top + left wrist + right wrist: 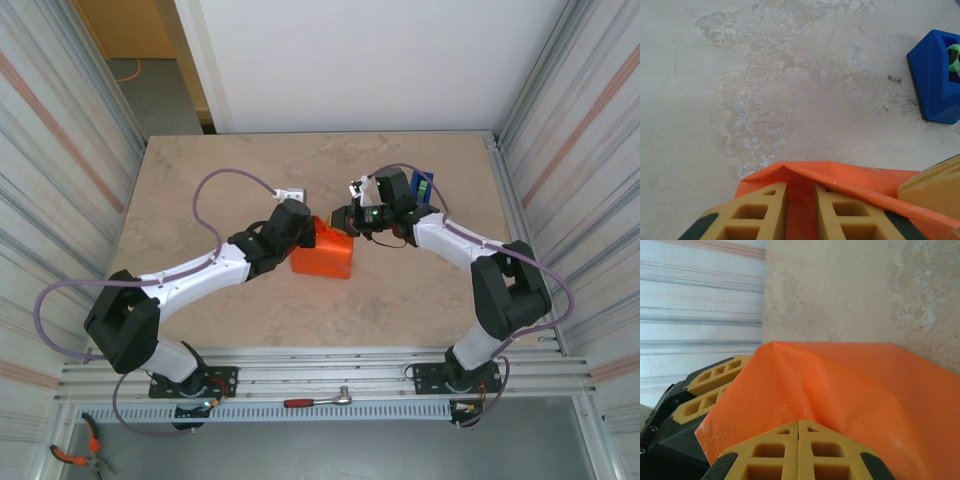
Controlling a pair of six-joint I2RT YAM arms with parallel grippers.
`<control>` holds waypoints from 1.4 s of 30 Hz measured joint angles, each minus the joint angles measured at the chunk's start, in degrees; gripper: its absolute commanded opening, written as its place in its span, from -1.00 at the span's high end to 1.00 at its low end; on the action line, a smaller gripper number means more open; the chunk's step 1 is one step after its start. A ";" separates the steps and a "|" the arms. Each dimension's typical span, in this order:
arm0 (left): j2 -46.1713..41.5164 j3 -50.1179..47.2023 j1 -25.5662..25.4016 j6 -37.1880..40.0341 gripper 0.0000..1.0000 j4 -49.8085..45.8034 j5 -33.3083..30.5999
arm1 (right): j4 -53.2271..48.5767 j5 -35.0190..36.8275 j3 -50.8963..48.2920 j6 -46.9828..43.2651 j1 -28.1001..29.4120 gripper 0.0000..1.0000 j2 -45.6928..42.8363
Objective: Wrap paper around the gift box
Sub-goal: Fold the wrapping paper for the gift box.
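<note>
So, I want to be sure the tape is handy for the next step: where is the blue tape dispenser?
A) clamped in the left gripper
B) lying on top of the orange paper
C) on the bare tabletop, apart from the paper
C: the left wrist view shows the blue tape dispenser standing on the tabletop, with bare surface between it and the paper.

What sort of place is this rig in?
Probably a robot test cell, not a home: striped walls close around one table, and a ratchet and pliers lie by the mounting rail.
</note>
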 measured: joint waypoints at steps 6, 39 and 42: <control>-0.02 0.98 -0.07 0.07 0.52 -1.55 0.46 | 2.67 -0.11 -1.84 0.04 0.04 1.00 -0.61; 24.68 38.99 18.99 16.72 0.56 -32.00 40.19 | 7.65 -0.15 -4.92 0.04 0.00 1.00 -1.75; 24.70 40.11 18.99 17.73 0.57 -34.23 42.03 | 7.93 -0.04 -5.16 0.04 0.00 1.00 -1.90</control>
